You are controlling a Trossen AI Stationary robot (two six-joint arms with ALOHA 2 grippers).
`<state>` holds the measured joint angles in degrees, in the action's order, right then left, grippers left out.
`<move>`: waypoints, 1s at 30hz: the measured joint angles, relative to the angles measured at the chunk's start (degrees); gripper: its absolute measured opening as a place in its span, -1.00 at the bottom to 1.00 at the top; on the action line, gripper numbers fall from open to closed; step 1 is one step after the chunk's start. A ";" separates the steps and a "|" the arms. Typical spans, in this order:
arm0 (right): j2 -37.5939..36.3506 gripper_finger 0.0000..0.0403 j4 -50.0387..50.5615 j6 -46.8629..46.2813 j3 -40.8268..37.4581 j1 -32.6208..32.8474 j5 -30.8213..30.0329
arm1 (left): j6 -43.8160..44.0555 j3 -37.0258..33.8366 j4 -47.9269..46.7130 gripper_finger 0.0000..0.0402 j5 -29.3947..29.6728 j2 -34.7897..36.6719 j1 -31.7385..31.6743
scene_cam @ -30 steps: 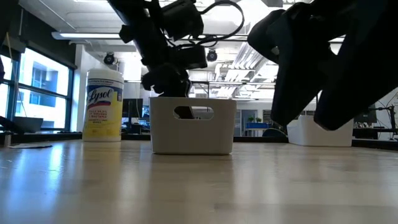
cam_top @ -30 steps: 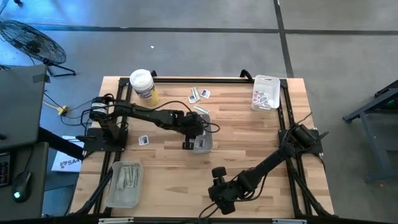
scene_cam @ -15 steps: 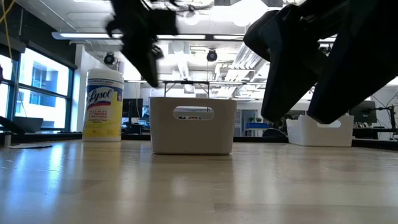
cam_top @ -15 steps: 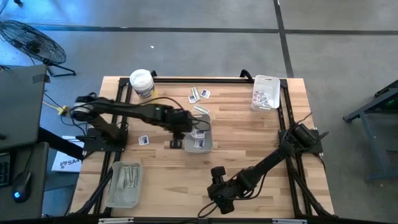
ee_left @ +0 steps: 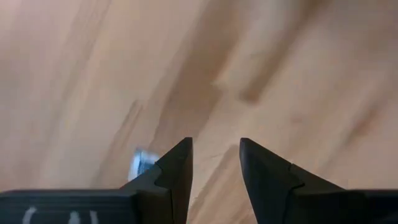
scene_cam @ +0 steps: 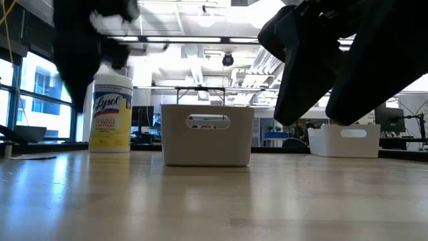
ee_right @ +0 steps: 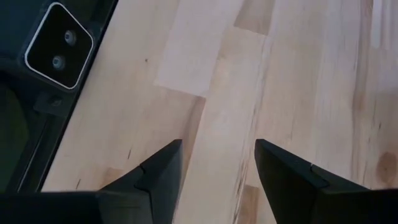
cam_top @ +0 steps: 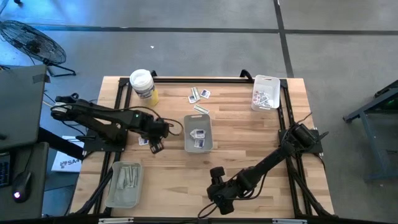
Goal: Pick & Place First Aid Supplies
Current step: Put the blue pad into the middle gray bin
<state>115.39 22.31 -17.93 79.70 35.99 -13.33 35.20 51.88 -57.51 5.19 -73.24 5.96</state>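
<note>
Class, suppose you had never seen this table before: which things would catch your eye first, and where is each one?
Most striking are the two dark arms: the left gripper hangs open over a small packet left of centre, while the right gripper waits open at the table's near edge. Next comes the clear tray at mid-table holding packets. Then the yellow-labelled tub at the far left corner.

Wooden table [cam_top: 242, 143] with 3 clear trays [cam_top: 198, 132], a tub [cam_top: 142, 83] (yellow label), loose packets [cam_top: 199, 94].
</note>
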 joint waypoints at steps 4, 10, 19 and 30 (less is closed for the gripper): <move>-0.02 -0.03 -0.34 0.17 0.00 -0.40 0.13 | 17.65 -8.00 1.97 -0.36 1.58 0.05 0.17; -0.04 -0.03 -1.37 0.61 0.00 -1.16 1.09 | 27.17 -15.99 7.17 -0.36 5.70 -0.48 0.15; -0.09 -0.03 -2.03 0.85 0.00 -1.53 1.69 | 31.06 -17.40 11.30 -0.36 8.92 -0.47 0.18; -0.09 -0.03 -2.05 1.42 0.00 -1.53 1.92 | 40.42 -17.41 9.08 -0.36 8.90 -2.96 5.81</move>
<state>115.31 20.25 -16.51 79.70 34.46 -11.40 75.62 34.47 -48.43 14.09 -76.20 11.77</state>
